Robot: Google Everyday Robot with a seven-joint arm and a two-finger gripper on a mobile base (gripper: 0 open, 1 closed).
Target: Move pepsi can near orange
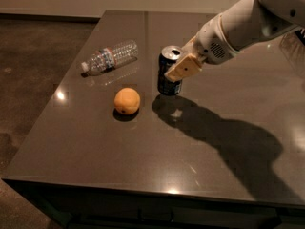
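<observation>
The pepsi can (pixel 166 78) is dark blue with a silver top and is held upright just above the dark table (pixel 143 151), right of the orange. My gripper (pixel 178 66) comes in from the upper right and is shut on the can, with a tan finger (pixel 182 68) across its side. The orange (pixel 127 100) is round and matte and lies on the table a short way left of and slightly in front of the can, not touching it.
A clear plastic water bottle (pixel 109 57) lies on its side at the back left of the table. The table's left edge drops to a brown floor (pixel 33 80). My arm's shadow falls across the right half of the table.
</observation>
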